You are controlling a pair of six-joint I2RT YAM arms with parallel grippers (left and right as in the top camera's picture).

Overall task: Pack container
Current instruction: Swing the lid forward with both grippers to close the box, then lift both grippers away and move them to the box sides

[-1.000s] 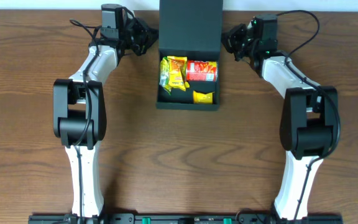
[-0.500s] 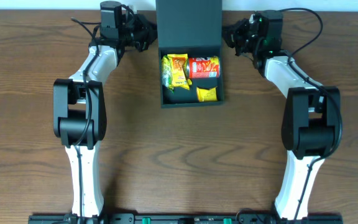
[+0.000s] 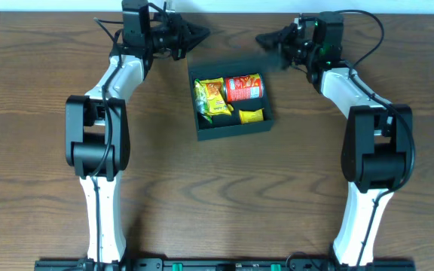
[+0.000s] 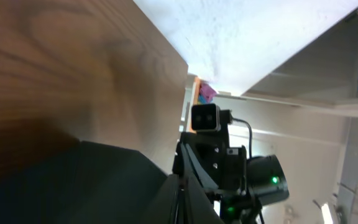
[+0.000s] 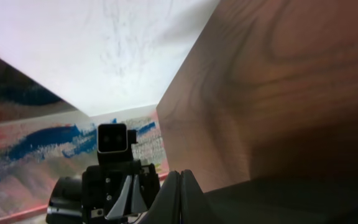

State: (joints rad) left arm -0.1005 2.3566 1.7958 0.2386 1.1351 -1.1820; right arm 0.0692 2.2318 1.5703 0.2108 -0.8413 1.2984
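Observation:
The dark teal container [image 3: 232, 131] sits open at the back middle of the table, turned slightly. Inside lie a yellow-green packet [image 3: 209, 96], a red can [image 3: 244, 86] and a small yellow packet [image 3: 252, 115]. Its flap lid does not show flat in the overhead view. A dark surface [image 4: 73, 186] fills the lower left of the left wrist view and the lower right of the right wrist view [image 5: 303, 199]. My left gripper [image 3: 202, 33] [image 4: 180, 186] and right gripper [image 3: 262, 39] [image 5: 178, 177] are shut and empty. They point at each other behind the container.
The brown wooden table [image 3: 224, 196] stretches in front of the container. Its back edge and a white wall [image 3: 398, 6] lie just behind the grippers. Both arms reach along the table's left and right sides.
The lid that lay spread open behind the box is no longer seen flat. The container has slid forward and turned a little. Both gripper tips have swung inward towards each other.

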